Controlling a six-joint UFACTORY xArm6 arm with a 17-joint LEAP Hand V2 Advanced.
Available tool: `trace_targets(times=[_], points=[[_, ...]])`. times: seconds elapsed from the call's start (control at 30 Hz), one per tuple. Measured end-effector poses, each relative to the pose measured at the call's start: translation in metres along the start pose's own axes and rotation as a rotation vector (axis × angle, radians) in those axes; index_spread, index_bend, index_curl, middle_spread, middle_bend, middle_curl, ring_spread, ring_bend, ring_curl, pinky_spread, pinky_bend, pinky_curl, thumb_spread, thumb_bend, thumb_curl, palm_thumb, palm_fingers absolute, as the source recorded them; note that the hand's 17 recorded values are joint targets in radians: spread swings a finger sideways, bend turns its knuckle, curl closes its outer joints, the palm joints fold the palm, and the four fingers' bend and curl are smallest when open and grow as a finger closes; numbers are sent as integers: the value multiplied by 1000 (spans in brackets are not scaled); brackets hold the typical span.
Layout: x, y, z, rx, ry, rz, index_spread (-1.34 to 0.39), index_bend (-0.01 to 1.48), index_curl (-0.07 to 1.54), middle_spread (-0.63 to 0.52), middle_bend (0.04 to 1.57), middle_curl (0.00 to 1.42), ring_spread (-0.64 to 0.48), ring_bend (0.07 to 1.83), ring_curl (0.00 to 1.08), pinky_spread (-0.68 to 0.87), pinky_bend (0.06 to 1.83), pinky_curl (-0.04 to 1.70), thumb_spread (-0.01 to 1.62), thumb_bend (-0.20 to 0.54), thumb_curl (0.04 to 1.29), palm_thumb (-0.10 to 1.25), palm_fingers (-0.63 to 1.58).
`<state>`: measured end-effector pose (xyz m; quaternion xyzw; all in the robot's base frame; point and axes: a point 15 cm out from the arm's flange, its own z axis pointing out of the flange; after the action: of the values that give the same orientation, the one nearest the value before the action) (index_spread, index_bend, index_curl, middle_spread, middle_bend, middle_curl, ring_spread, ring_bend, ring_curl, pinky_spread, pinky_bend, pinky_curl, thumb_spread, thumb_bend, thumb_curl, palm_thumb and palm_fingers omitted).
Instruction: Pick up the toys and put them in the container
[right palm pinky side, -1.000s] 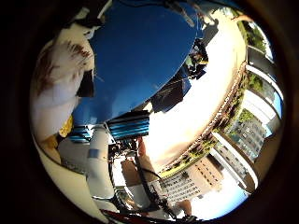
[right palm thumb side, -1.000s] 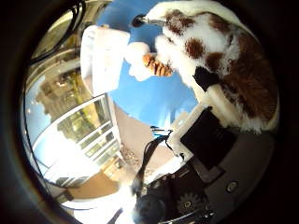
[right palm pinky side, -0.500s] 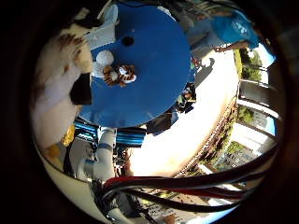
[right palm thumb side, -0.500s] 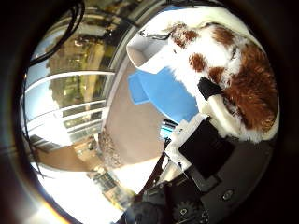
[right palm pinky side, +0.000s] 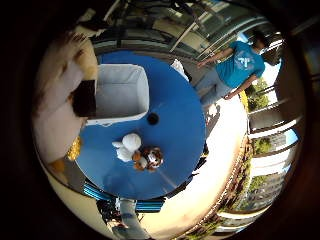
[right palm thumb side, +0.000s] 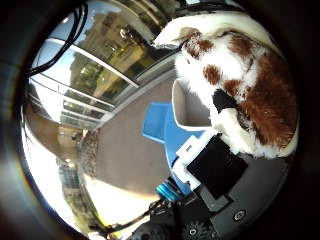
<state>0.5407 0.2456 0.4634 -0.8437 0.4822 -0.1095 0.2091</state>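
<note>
Robot hand (right palm thumb side: 212, 172) of white and black blocky parts, grey body with screws and small gears.

The desk (right palm pinky side: 175, 125) lies well below the palm, with open air above it. The bin (right palm pinky side: 122, 95) stands open-topped near one edge, nothing lying over its mouth. Two toys (right palm pinky side: 137, 152) sit together just beside it; a small dark hole (right palm pinky side: 153, 118) lies between them and the bin. The plush (right palm thumb side: 240, 85) in the hand (right palm thumb side: 215, 170) blocks much of the view beside the bin.
</note>
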Motion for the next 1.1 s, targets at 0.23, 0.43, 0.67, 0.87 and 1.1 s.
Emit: trace_targets(times=[0.23,0.43,0.67,0.87,1.1], points=[[-14,-32,88,45,55,-95,-831,1231,40,-193,1155,1029,-50,1373,796,167,1425,832,1097,-33,777,778,880],[-6,-20,135,-18,84,-158,-545,969,25,-176,725,823,46,1231,699,257,1399,798,1083,-41,703,706,409],[-1,-2,148,-96,76,-226,-457,595,33,-75,318,563,196,965,504,376,1349,698,1070,-33,633,675,-67],[9,-5,125,-77,82,-232,-455,406,78,-9,206,465,243,834,405,429,1241,620,1070,-36,576,642,-25],[21,8,64,-100,87,-228,-451,310,134,13,174,412,260,787,361,460,1177,563,1074,-33,535,638,26]])
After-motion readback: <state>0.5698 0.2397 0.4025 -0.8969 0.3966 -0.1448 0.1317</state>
